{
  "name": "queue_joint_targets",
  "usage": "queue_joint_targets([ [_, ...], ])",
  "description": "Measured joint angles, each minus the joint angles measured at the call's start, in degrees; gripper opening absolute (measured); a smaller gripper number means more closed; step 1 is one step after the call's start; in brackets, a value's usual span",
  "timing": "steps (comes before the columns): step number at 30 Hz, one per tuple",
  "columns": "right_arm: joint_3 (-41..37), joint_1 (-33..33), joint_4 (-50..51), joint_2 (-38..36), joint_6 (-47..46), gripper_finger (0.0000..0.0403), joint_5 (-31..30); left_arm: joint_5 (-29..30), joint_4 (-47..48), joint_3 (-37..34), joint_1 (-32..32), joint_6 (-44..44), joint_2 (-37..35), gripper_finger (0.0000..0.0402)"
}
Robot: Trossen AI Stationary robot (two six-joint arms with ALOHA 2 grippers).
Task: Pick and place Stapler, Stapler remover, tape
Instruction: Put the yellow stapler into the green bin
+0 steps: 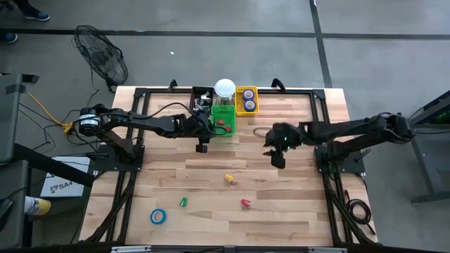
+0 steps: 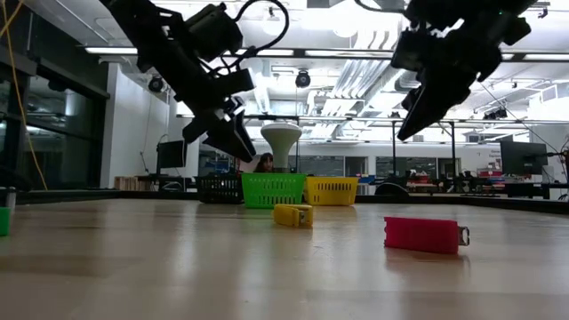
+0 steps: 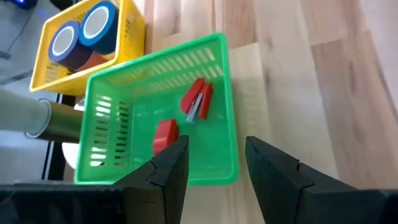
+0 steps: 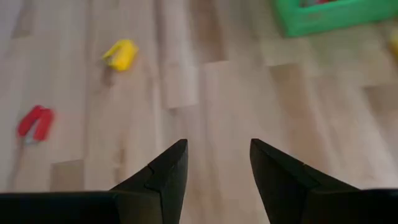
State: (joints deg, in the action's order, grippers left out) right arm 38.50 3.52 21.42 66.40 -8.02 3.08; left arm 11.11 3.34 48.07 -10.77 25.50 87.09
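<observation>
My left gripper point(image 1: 202, 147) point(image 3: 215, 147) hangs open and empty above the table, by the near edge of the green basket point(image 1: 223, 119) point(image 3: 219, 112). That basket holds a red stapler remover point(image 3: 198, 99) and a small red block point(image 3: 165, 134). My right gripper point(image 1: 277, 159) point(image 4: 217, 149) is open and empty too, raised over bare wood right of centre. A small yellow piece point(image 1: 230, 180) point(image 4: 120, 55), a small red piece point(image 1: 245, 203) point(image 4: 34, 122), a small green piece point(image 1: 183, 202) and a blue tape roll point(image 1: 158, 216) lie flat on the table. Two blue tape rolls point(image 3: 84, 34) sit in the yellow basket point(image 1: 246, 100).
A black basket point(image 1: 202, 98) and a tall white round-topped jar point(image 1: 224, 88) stand at the far edge beside the green and yellow baskets. Bare wood point(image 1: 295, 204) stretches around the loose pieces. A fan point(image 1: 102, 55) stands on the floor beyond the table's far left corner.
</observation>
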Motion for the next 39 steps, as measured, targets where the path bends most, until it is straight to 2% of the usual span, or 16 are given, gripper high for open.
queue_joint_targets([
  [9,0.0,-12.9,-12.8,11.0,-7.7,0.0165,-9.8,-0.1,-0.1,-3.5,0.0,-0.7,0.0,0.0154],
  [14,0.0,-16.3,-25.9,17.8,-9.6,0.0165,-14.1,-2.6,-0.3,-5.1,1.3,-2.8,-0.1,0.0154],
  [20,0.0,-19.3,-38.7,27.1,-10.2,0.0165,-14.6,0.2,0.4,-6.8,6.1,-5.7,-1.0,0.0154],
  [25,0.1,-22.0,-42.3,30.9,-10.2,0.0165,-17.0,4.4,0.2,-7.5,8.7,-6.2,-4.5,0.0154],
  [32,0.1,-24.0,-43.8,31.3,-12.8,0.0165,-20.7,6.0,4.8,-7.5,9.8,-7.9,-10.8,0.0154],
  [39,0.0,-27.9,-43.6,31.9,-14.3,0.0165,-27.1,15.2,5.6,-10.6,16.3,-12.0,-18.2,0.0154],
])
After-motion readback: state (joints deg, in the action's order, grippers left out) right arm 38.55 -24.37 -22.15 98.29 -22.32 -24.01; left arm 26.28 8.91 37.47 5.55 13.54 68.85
